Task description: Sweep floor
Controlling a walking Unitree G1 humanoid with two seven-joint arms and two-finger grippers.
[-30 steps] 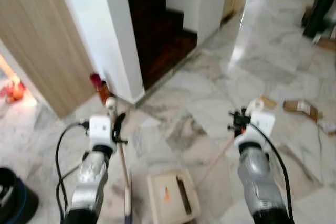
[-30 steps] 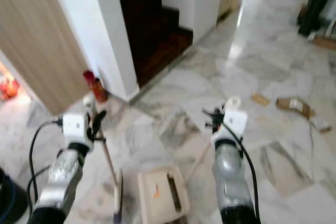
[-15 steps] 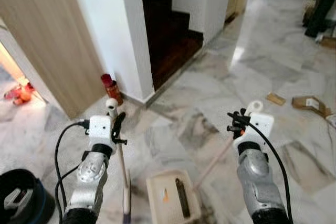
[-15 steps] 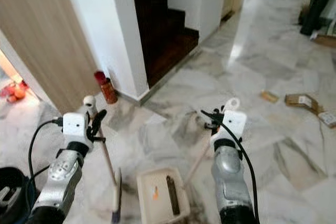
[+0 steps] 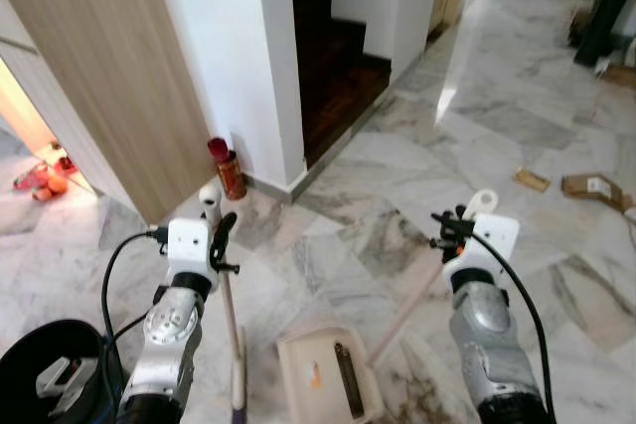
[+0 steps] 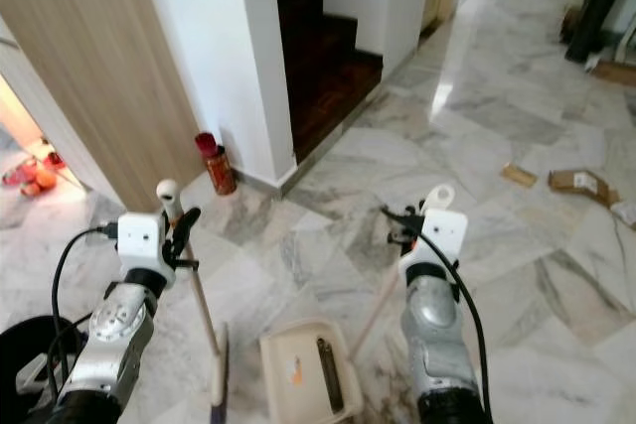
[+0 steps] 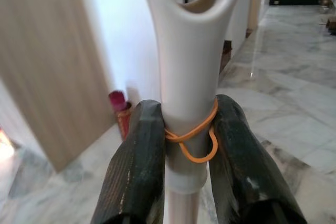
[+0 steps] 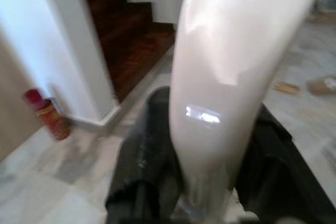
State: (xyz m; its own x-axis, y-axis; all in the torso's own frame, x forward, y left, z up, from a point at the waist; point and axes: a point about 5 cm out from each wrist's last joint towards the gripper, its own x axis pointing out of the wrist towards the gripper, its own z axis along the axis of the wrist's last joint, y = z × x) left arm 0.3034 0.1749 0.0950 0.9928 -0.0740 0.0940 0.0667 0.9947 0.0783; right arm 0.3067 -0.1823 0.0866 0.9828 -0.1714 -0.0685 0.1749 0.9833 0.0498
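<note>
L claw [image 7: 189, 145] is clamped on the broom handle [image 7: 188, 77] just below its looped top, both black fingers [image 7: 139, 166] pressed to the cream shaft, w/ an orange rubber band [image 7: 195, 141] looped round the handle. The broom [image 5: 232, 330] hangs nearly upright from that claw, head down at the marble floor [image 5: 517, 136] just beside the dustpan [image 5: 328, 376]. R claw [image 8: 202, 156] grips the dustpan handle [image 8: 223, 72] near its top end, fingers tight on both sides; the handle slants down & toward the broom side to the cream dustpan, which sits on the floor between the 2 arms, w/ a dark strip & a small orange bit inside. Beyond the dustpan, a white wall corner [image 5: 263, 57] w/ a red-capped can [image 5: 228, 166] at its base, wood panel [image 5: 109, 67] next to it, dark stairs [image 5: 333, 62] on the other side. Cardboard scraps [image 5: 581, 186] lie on the floor well away from the dustpan, on the R-arm side. A black bin [image 5: 50, 369] sits near the L arm, on the far side from the dustpan.
</note>
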